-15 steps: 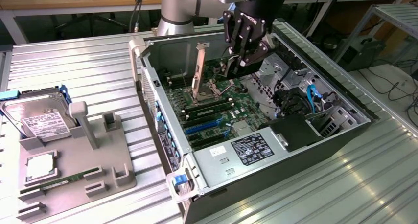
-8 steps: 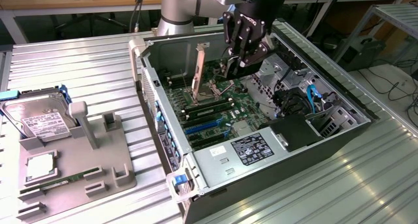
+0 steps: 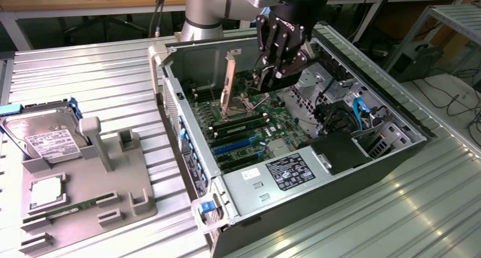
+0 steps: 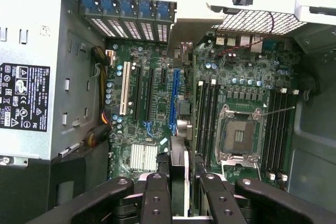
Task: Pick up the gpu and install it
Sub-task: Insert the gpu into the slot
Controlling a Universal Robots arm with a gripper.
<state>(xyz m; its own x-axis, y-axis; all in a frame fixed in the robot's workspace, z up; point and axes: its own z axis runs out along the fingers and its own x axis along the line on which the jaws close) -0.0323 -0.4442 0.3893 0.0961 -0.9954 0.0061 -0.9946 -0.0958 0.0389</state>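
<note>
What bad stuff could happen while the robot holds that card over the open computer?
1. The black robot gripper pinches the thin black graphics card edge-on, so the card might tilt or slip onto the green motherboard.
2. The long blue slot is narrow; a slightly crooked descent could jam the card.
3. The silver open processor socket sits close by and could get knocked.

Hidden and cut-off parts

The gpu [image 4: 178, 182] is partly hidden between the gripper [image 4: 182, 192] fingers; the arm [image 3: 206, 10] is cut off.

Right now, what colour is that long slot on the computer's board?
Blue. The long expansion slot on the green motherboard shows best in the wrist view.
</note>
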